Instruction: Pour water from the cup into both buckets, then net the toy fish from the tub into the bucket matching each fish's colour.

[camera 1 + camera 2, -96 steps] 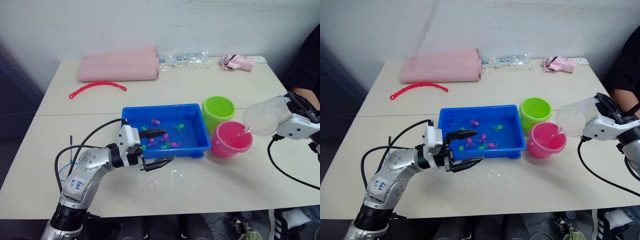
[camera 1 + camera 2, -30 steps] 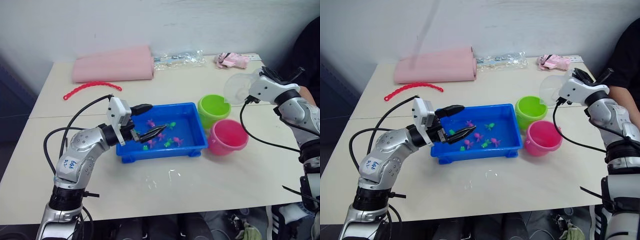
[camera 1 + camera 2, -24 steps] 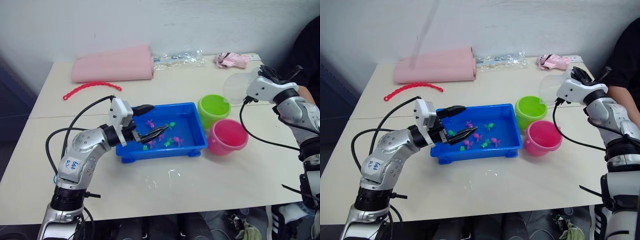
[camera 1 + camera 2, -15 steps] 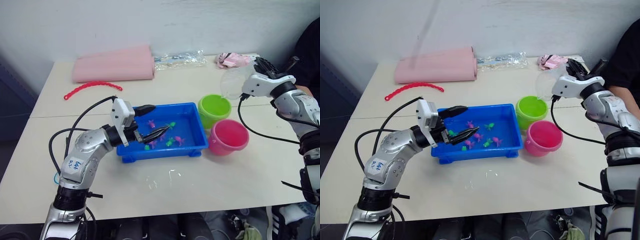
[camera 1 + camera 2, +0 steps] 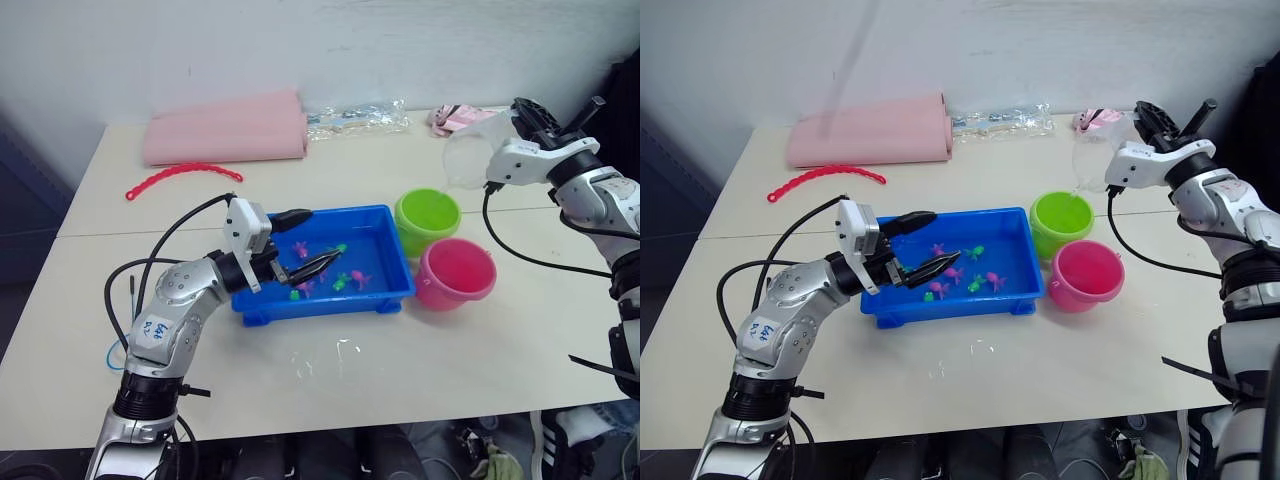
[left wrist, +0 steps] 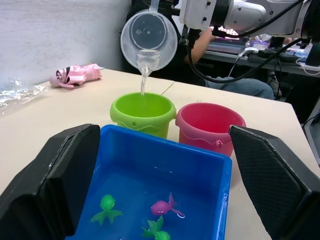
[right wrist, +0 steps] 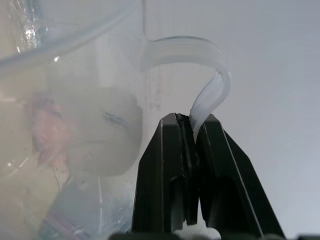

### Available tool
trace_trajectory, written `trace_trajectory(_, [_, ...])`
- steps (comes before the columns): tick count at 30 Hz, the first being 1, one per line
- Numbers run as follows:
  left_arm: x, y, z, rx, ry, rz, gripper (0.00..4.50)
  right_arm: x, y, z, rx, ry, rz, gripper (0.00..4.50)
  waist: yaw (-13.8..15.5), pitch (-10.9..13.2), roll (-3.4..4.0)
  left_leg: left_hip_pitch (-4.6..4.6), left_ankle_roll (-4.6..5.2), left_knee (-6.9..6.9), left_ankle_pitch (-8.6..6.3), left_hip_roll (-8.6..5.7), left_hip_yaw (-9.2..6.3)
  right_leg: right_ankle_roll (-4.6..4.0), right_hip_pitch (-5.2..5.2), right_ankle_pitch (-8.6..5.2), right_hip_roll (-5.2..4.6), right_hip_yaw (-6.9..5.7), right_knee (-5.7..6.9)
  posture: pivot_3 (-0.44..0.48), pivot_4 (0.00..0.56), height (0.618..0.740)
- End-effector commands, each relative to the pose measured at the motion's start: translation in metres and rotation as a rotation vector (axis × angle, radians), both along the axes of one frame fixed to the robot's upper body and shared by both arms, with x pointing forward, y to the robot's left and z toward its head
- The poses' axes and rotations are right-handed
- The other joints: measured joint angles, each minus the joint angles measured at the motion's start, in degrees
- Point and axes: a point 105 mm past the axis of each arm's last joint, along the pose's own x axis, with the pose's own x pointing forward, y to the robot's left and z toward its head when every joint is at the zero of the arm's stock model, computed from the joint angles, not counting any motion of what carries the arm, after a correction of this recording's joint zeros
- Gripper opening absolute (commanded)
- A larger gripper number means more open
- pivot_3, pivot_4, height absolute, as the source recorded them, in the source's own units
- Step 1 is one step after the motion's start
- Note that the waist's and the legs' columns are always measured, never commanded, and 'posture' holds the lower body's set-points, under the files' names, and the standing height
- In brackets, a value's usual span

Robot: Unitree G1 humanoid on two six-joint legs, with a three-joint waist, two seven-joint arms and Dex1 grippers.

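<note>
My right gripper [image 7: 192, 131] pinches the clear plastic cup [image 6: 148, 39] by its handle, tipped over the lime green round bucket [image 6: 143, 113]. I should pour slowly, keeping the stream centred. My left gripper [image 5: 300, 243] hangs open over the blue tub's [image 5: 385, 290] nine o'clock end.

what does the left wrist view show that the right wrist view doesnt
Left wrist view alone: a thin stream of water falling from the tilted cup into the green bucket, the pink bucket beside it, and the blue tub holding green and pink toy fish.
Right wrist view alone: the right gripper shut on the cup's handle.
Both: the clear cup.
</note>
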Motion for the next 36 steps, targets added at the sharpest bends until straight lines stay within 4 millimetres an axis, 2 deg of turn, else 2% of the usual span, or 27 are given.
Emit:
trace_trajectory(1, [-0.005,-0.003,0.008,-0.012,-0.05,-0.006,4.5,-0.007,-0.006,0.022,-0.015,-0.073,-0.006,0.09,0.0,0.0,0.0,0.0,0.0,0.0,0.0,0.0,0.0,0.0,0.0,0.0,0.0,0.0,0.0,0.0,0.15,0.74])
trace_trajectory(11, [-0.004,-0.005,0.01,-0.023,-0.056,-0.012,4.5,-0.01,-0.009,0.024,-0.028,-0.115,-0.002,0.09,0.0,0.0,0.0,-0.01,0.0,0.01,0.0,-0.01,0.0,0.0,0.0,0.0,-0.01,0.0,0.02,0.0,0.15,0.74])
trace_trajectory(17, [-0.004,-0.005,0.01,-0.021,-0.059,-0.015,4.5,-0.009,-0.015,0.002,0.142,-0.027,0.035,0.09,0.1,0.0,0.0,-0.02,0.0,0.01,0.0,-0.01,-0.01,0.0,0.02,0.0,0.01,-0.02,0.0,0.0,0.15,0.74])
trace_trajectory(23, [-0.007,-0.003,0.01,-0.004,-0.054,-0.029,4.5,-0.007,-0.03,-0.018,0.411,0.089,0.037,0.09,0.1,0.0,0.0,-0.01,0.06,0.02,0.03,-0.01,-0.01,0.03,0.04,0.01,0.02,-0.02,0.12,0.0,0.15,0.74])
trace_trajectory(26, [-0.008,-0.001,0.011,0.008,-0.055,-0.041,4.5,-0.008,-0.026,-0.026,0.564,0.171,0.127,0.09,0.1,0.0,0.0,-0.01,0.07,0.02,0.04,-0.01,-0.02,0.03,0.04,0.02,0.02,-0.03,0.12,0.0,0.15,0.74])
trace_trajectory(29, [-0.01,-0.001,0.016,0.0,-0.063,-0.073,4.5,-0.009,-0.028,-0.03,0.805,0.24,0.227,0.09,0.1,0.0,-0.01,0.01,0.08,0.02,0.04,0.0,-0.05,0.06,0.09,0.03,0.03,-0.04,0.12,0.0,0.15,0.74])
trace_trajectory(32, [-0.022,-0.004,0.024,0.005,-0.09,-0.185,4.5,-0.018,-0.059,-0.035,1.122,0.247,0.249,0.09,0.2,0.0,-0.02,-0.01,0.09,0.05,0.04,0.02,-0.11,0.06,0.12,0.03,0.04,-0.09,0.14,0.0,0.15,0.74])
trace_trajectory(34, [-0.03,-0.006,0.025,0.03,-0.086,-0.25,4.5,-0.026,-0.079,-0.042,1.272,0.244,0.227,0.09,0.7,0.0,-0.01,-0.1,0.1,0.09,0.05,-0.01,-0.23,0.06,0.11,0.04,0.0,-0.18,0.17,0.0,0.15,0.74])
trace_trajectory(36, [-0.039,-0.008,0.025,0.074,-0.093,-0.308,4.5,-0.035,-0.098,-0.061,1.431,0.273,0.166,0.09,1.1,0.0,-0.01,-0.2,0.14,0.13,0.03,-0.02,-0.3,0.06,0.09,0.04,-0.04,-0.25,0.13,0.0,0.15,0.74])
